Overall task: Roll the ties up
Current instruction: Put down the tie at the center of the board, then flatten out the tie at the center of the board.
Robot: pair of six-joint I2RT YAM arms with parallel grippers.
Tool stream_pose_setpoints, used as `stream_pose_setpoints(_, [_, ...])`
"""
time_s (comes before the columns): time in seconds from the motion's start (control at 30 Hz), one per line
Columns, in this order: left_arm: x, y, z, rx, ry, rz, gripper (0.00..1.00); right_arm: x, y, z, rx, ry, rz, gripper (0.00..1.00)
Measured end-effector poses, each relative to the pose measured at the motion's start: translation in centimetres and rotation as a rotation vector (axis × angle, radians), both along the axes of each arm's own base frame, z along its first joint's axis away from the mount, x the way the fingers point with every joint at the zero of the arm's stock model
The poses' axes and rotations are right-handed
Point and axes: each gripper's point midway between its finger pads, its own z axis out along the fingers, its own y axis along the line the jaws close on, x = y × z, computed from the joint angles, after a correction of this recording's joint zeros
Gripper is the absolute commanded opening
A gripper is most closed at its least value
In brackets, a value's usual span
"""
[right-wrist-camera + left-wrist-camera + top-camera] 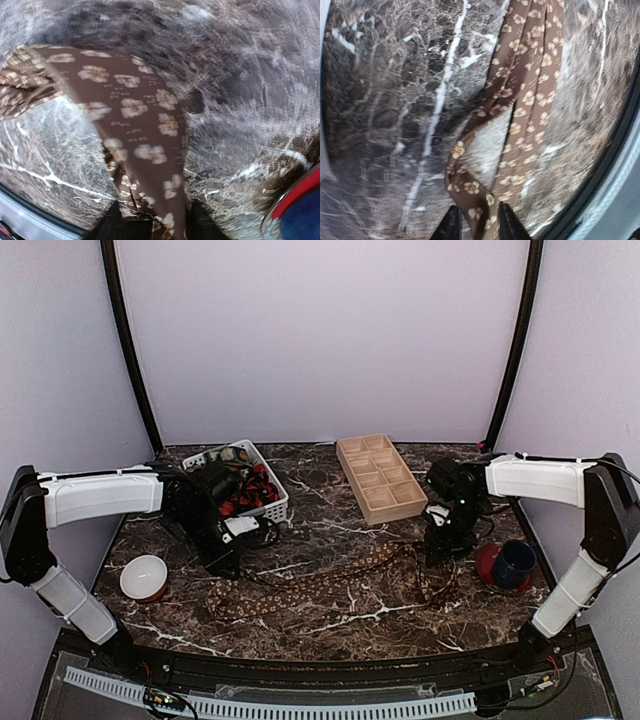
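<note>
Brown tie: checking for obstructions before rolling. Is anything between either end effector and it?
Nothing visible. One end of the brown tie lies between the fingers of the left end effector, the other between those of the right end effector.

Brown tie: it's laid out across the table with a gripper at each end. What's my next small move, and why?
Probably lift the right gripper straight up off the brown tie. It lies stretched out on the table, and both grippers' fingers look parted around its ends, so the left gripper could then start rolling.
</note>
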Motion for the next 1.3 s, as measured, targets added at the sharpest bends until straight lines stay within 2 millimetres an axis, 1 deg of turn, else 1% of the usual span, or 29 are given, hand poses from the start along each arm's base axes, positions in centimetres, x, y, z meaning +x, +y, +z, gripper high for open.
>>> stream_pose_setpoints(0.07, [0.7,0.4,0.2,0.032,-0.032,0.007,0.67,0.5,0.2,0.3,0.008,-0.006,-0.009,0.59])
stream_pose_setpoints(0.1, [1.2,0.4,0.5,0.04,-0.049,0.019,0.73,0.9,0.4,0.8,0.016,-0.016,-0.011,0.61])
stream_pose_setpoints(0.13, [1.6,0.3,0.8,0.038,-0.066,0.023,0.75,1.5,0.7,1.4,0.027,-0.031,-0.014,0.63])
stream_pose_setpoints(0.2, [2.1,-0.1,1.5,0.017,-0.095,0.036,0.76,2.7,1.1,2.9,0.053,-0.074,-0.027,0.64])
stream_pose_setpoints(0.27, [1.9,-0.9,2.4,-0.022,-0.118,0.028,0.76,3.5,1.2,4.5,0.08,-0.117,-0.039,0.63])
stream_pose_setpoints(0.37, [0.7,-4.6,4.8,-0.148,-0.195,-0.044,0.73,3.9,1.8,6.7,0.144,-0.159,-0.049,0.61])
stream_pose_setpoints(0.43, [-0.7,-7.4,5.9,-0.25,-0.214,-0.097,0.69,3.3,2.4,7.4,0.186,-0.157,-0.055,0.59])
stream_pose_setpoints(0.47, [-1.6,-8.8,6.1,-0.295,-0.207,-0.123,0.68,3.0,2.6,7.6,0.204,-0.153,-0.055,0.58])
stream_pose_setpoints(0.5, [-2.1,-9.6,5.8,-0.313,-0.195,-0.136,0.65,2.6,2.9,7.6,0.218,-0.145,-0.057,0.57])
stream_pose_setpoints(0.53, [-3.2,-11.8,2.7,-0.309,-0.125,-0.161,0.62,1.3,3.4,6.9,0.236,-0.102,-0.06,0.56])
stream_pose_setpoints(0.57, [-3.2,-11.8,2.4,-0.306,-0.12,-0.162,0.62,1.3,3.4,6.9,0.236,-0.102,-0.06,0.55])
stream_pose_setpoints(0.6, [-3.6,-12.0,1.4,-0.284,-0.096,-0.165,0.62,1.0,3.7,6.6,0.24,-0.097,-0.055,0.55])
stream_pose_setpoints(0.7, [-3.9,-13.1,-1.8,-0.226,-0.058,-0.183,0.57,-0.4,3.7,5.2,0.228,-0.056,-0.053,0.54])
stream_pose_setpoints(0.8, [-4.3,-12.8,-5.4,-0.136,-0.02,-0.19,0.44,-1.4,3.4,4.1,0.212,-0.021,-0.055,0.54])
stream_pose_setpoints(0.83, [-4.2,-12.9,-5.8,-0.124,-0.023,-0.191,0.41,-1.6,3.3,3.9,0.209,-0.016,-0.055,0.54])
stream_pose_setpoints(0.9, [-3.4,-13.0,-5.7,-0.108,-0.059,-0.188,0.36,-1.8,3.2,3.6,0.204,-0.008,-0.056,0.54])
stream_pose_setpoints(0.93, [-3.2,-12.8,-6.1,-0.087,-0.066,-0.187,0.34,-2.0,3.0,3.4,0.2,-0.003,-0.057,0.54])
stream_pose_setpoints(0.97, [-2.9,-12.8,-6.1,-0.078,-0.081,-0.19,0.33,-2.1,2.8,3.2,0.197,0.001,-0.061,0.54])
stream_pose_setpoints(1.03, [-2.4,-12.2,-6.3,-0.05,-0.106,-0.187,0.3,-2.3,2.4,2.9,0.19,0.009,-0.07,0.53])
stream_pose_setpoints(1.1, [-2.1,-11.4,-6.4,-0.033,-0.119,-0.183,0.29,-2.0,1.6,2.7,0.18,0.009,-0.091,0.53])
stream_pose_setpoints(1.13, [-2.0,-10.9,-6.3,-0.03,-0.119,-0.174,0.28,-1.7,1.2,2.7,0.173,0.004,-0.102,0.52])
stream_pose_setpoints(1.2, [-1.5,-8.9,-6.2,-0.014,-0.115,-0.133,0.27,-1.2,0.3,2.6,0.158,-0.009,-0.114,0.51])
stream_pose_setpoints(1.23, [-1.2,-7.6,-6.2,-0.002,-0.107,-0.103,0.27,-0.8,-0.2,2.4,0.143,-0.015,-0.12,0.5])
stream_pose_setpoints(1.27, [-1.2,-5.9,-5.9,0.018,-0.096,-0.074,0.27,-0.6,-0.6,2.1,0.129,-0.015,-0.12,0.49])
stream_pose_setpoints(1.3, [-0.5,-5.2,-5.9,0.022,-0.095,-0.045,0.27,-0.3,-1.0,1.7,0.11,-0.013,-0.123,0.48])
